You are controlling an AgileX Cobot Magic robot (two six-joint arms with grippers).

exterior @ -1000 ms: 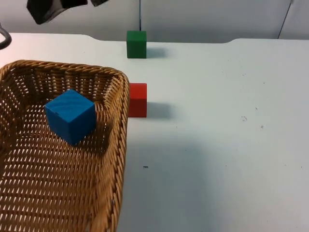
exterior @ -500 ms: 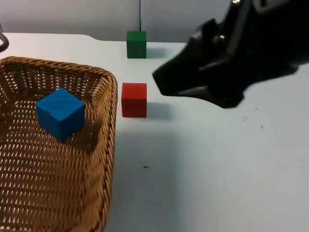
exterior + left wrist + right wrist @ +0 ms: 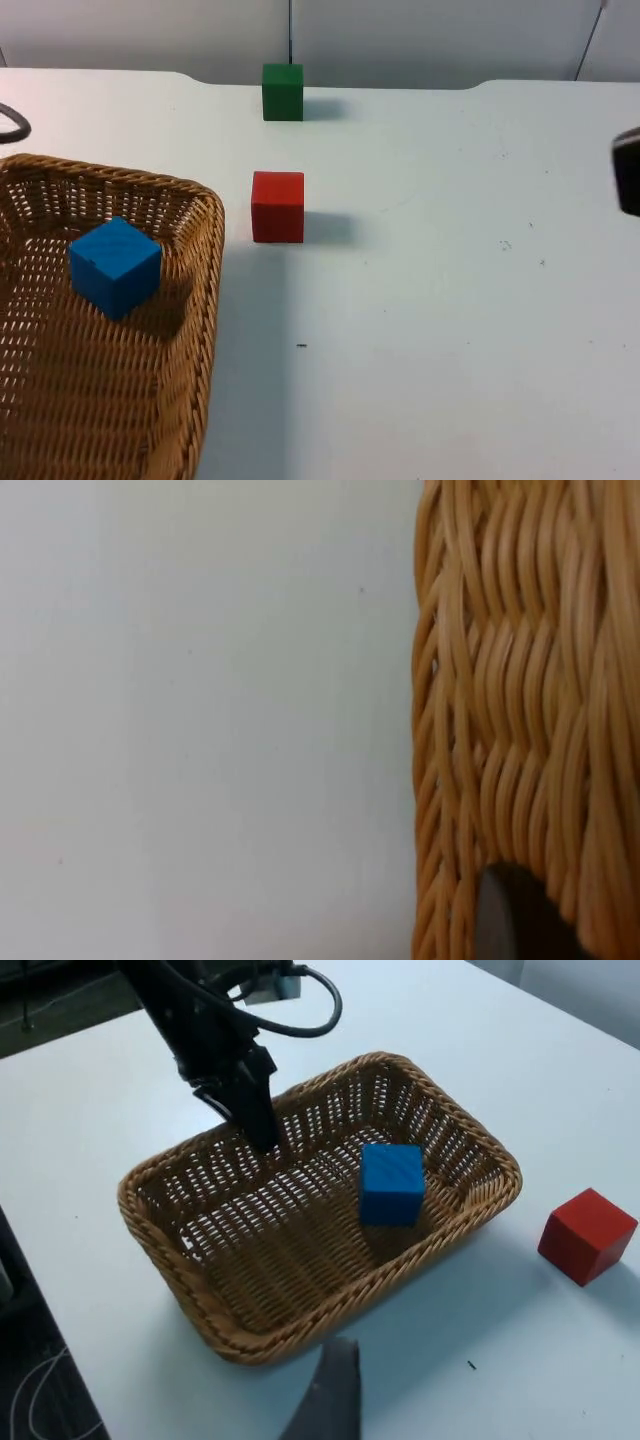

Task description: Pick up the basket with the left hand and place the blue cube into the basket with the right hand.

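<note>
While the wicker basket (image 3: 110,340) sits at the near left of the white worktop (image 3: 450,300), the blue cube (image 3: 114,266) lies inside it, resting on the woven floor toward the far end and a little tilted. In the right wrist view the blue cube (image 3: 391,1182) lies nearer the basket's (image 3: 230,1290) end that faces the red cube (image 3: 586,1235).

The left hand (image 3: 258,1112) reaches down onto the basket's rim on the long side away from the right arm; its fingers (image 3: 262,1125) are clamped on that rim, one inside the wall and one outside. In the left wrist view the woven wall (image 3: 520,700) stands close up, with a dark fingertip (image 3: 505,915) against it and bare worktop (image 3: 200,720) beside it.

The right hand is off to the right of the worktop, well apart from the basket; a dark piece of the right arm (image 3: 627,172) shows at the edge in the top view, and one black fingertip (image 3: 330,1390) shows in the right wrist view. Whether its fingers are apart or together I cannot tell.

The red cube (image 3: 278,206) stands on the worktop just beyond the basket's far right corner, apart from it. The green cube (image 3: 283,91) stands farther back, near the grey partition wall (image 3: 400,35).
</note>
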